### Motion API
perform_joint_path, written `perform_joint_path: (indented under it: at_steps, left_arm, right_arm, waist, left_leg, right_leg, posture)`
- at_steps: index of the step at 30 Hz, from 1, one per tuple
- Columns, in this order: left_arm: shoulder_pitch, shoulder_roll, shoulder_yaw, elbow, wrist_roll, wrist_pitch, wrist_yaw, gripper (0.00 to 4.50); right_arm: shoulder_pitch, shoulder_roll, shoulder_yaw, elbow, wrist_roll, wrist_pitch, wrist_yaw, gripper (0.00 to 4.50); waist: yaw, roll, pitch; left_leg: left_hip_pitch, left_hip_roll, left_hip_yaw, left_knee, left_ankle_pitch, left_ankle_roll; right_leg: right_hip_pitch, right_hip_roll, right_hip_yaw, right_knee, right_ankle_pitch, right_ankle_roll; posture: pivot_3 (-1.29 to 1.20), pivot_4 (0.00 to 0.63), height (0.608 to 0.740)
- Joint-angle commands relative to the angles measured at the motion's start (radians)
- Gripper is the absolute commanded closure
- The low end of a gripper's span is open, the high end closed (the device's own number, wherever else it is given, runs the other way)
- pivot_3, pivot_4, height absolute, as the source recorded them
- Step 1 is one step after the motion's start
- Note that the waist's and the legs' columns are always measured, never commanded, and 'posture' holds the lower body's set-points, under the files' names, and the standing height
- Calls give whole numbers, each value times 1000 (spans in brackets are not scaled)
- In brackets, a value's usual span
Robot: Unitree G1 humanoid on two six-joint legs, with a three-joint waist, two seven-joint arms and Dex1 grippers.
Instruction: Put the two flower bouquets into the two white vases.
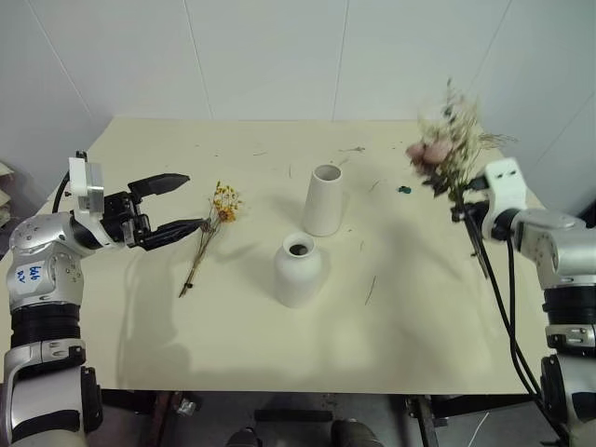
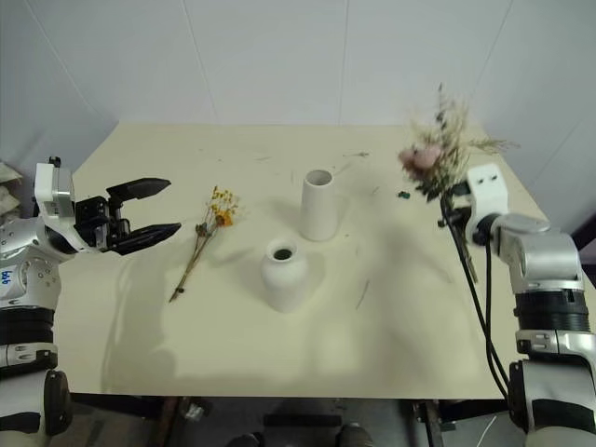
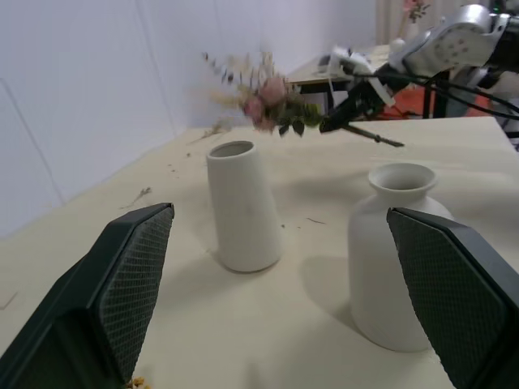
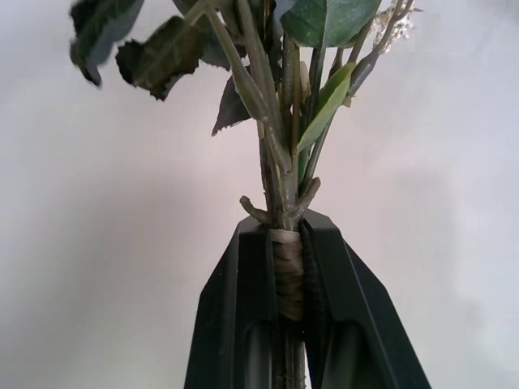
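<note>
Right wrist view: right fingers clamped on the bouquet at its wrapped stems, heads up, off the surface. Tall vase lies inboard, to its left. Left fingers wide, beside the flat-lying sprig.

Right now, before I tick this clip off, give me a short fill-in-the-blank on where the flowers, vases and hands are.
1. The right hand is shut on the stems of the ____ bouquet, held above the table.
2. The yellow sprig lies on the table near the open ____ hand.
3. Both vases, the tall vase and the round vase, are ____ of flowers.

Missing words: pink rose; left; empty
</note>
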Motion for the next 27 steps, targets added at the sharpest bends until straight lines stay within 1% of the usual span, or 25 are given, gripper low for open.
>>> perform_joint_path:
  at_steps: [1, 3, 5, 9, 12, 15, 19, 20, 24, 27]
  left_arm:
    - [-38, -7, 3, 11, 7, 1, 46, 0]
    - [-48, -16, -3, 18, 9, -1, 54, 0]
    - [-66, -33, -2, 33, 2, -9, 59, 0]
    - [-88, -48, -6, 43, -2, 19, 77, 0]
    - [-89, -41, -17, 47, 14, 27, 85, 0]
    - [-78, -30, -13, 49, 14, 18, 66, 0]
    - [-71, -16, -5, 42, 16, 33, 76, 0]
    - [-70, -13, -4, 41, 16, 35, 77, 0]
    - [-47, -1, 5, 25, 17, 30, 84, 0]
    - [-23, 1, 10, -2, 8, 33, 95, 0]
  right_arm:
    - [-55, 22, -51, -38, -1, -113, -29, 4433]
    - [-82, 47, -60, -28, -3, -193, -34, 4433]
    - [-130, 87, -74, 2, -8, -319, -56, 4433]
    - [-232, 140, -55, 95, -28, -381, -83, 4433]
    - [-278, 173, -34, 154, -59, -482, -90, 4433]
    - [-325, 250, -49, 240, -30, -687, -34, 4433]
    - [-379, 328, -64, 353, 4, -887, 56, 4433]
    - [-390, 338, -65, 378, 7, -922, 72, 4433]
    - [-457, 407, -40, 487, 3, -1009, 132, 4433]
    - [-506, 457, -40, 567, -1, -1045, 143, 4433]
  waist:
    - [0, 0, 0]
    - [-1, 0, 0]
    - [-3, 0, 0]
    - [-10, 1, 1]
    - [-18, 1, 1]
    - [-24, 1, 1]
    - [-40, 2, 1]
    - [-45, 2, 1]
    - [-53, 2, 1]
    - [-60, 2, 1]
  left_leg:
    - [0, 0, 0, 0, 0, 0]
    - [0, 0, 0, 0, 0, 0]
    - [0, 0, 0, -1, 0, 0]
    - [0, 0, 1, 0, 0, 0]
    - [0, 0, 1, -1, 0, -1]
    - [0, 0, 1, -2, 0, -1]
    - [0, 0, 1, -3, 1, -1]
    - [0, 0, 1, -3, 1, -2]
    - [1, 0, 1, -3, 2, -4]
    - [3, 0, 1, -4, 3, -5]
  right_leg:
    - [0, 0, 0, 0, 0, 0]
    - [0, 0, 0, -1, 0, 0]
    - [0, 0, 0, -1, 0, 0]
    - [-1, 0, 0, 1, 0, 0]
    - [-1, 0, 1, 0, 0, 0]
    - [-1, 0, 1, 0, 0, 0]
    - [-1, 0, 1, 3, 0, 0]
    - [-2, 0, 1, 6, 0, 0]
    - [-2, 0, 1, 6, 0, 0]
    - [-2, 0, 2, 7, 0, 0]
  posture:
    - [0, 150, 740]
    - [0, 150, 740]
    - [0, 150, 740]
    - [0, 150, 740]
    - [0, 150, 740]
    - [0, 150, 740]
    - [0, 150, 740]
    - [0, 150, 740]
    - [0, 150, 740]
    - [0, 150, 740]
